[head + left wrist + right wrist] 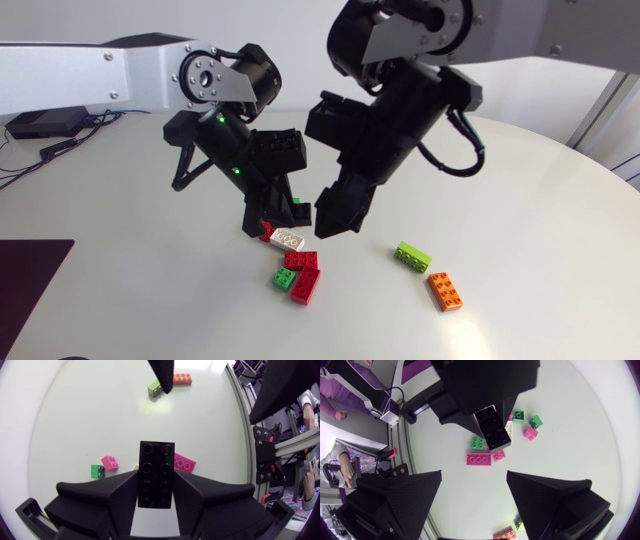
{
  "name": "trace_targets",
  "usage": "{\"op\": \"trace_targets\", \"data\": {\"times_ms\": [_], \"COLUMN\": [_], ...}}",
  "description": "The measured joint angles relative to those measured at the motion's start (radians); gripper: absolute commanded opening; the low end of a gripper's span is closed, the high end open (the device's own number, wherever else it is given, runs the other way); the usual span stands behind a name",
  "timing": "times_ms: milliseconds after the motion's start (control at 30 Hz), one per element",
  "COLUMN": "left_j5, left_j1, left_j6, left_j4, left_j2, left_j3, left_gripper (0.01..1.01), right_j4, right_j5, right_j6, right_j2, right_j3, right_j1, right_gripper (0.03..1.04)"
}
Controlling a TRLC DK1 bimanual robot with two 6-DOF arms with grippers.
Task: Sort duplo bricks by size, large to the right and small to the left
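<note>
My left gripper (277,216) is shut on a long black brick (156,474), which lies flat between its fingers above a cluster of bricks. That same black brick (492,427) shows ahead of my right gripper (475,505), whose fingers stand wide open with nothing between them. In the head view my right gripper (338,222) hangs just right of the left one. Below them lie a white brick (287,239), three red bricks (300,260) (306,285) and a small green brick (283,277). Further right lie a lime brick (412,257) and an orange brick (445,291).
The round white table (540,220) has bare surface to the right and far left of the bricks. In the left wrist view a reddish long brick (184,463), a small reddish brick (110,463) and a small green brick (98,471) lie under the held brick.
</note>
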Motion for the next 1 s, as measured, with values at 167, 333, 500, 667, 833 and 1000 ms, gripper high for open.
{"op": "trace_targets", "data": {"times_ms": [167, 333, 500, 667, 833, 1000], "left_j5": [0.002, 0.005, 0.009, 0.011, 0.011, 0.011], "left_j1": [-0.054, -0.097, -0.127, -0.162, -0.209, -0.249], "left_j6": [-0.019, -0.058, -0.098, -0.119, -0.129, -0.129], "left_j4": [0.004, 0.079, 0.164, 0.221, 0.229, 0.232], "left_j2": [0.006, 0.053, 0.131, 0.179, 0.230, 0.278], "left_j3": [0.000, 0.000, 0.018, 0.019, 0.019, 0.019], "left_gripper": [0.270, 0.270, 0.272, 0.274, 0.274, 0.274], "right_j4": [-0.005, -0.027, -0.030, -0.046, -0.056, -0.064], "right_j5": [0.000, 0.000, -0.008, -0.008, -0.011, -0.012], "right_j6": [-0.005, -0.018, -0.047, -0.066, -0.081, -0.081], "right_j2": [-0.079, -0.149, -0.213, -0.266, -0.310, -0.336], "right_j3": [-0.063, -0.116, -0.156, -0.184, -0.193, -0.209], "right_j1": [-0.093, -0.182, -0.284, -0.338, -0.370, -0.373], "right_gripper": [0.94, 0.94, 0.94, 0.94, 0.94, 0.94]}}
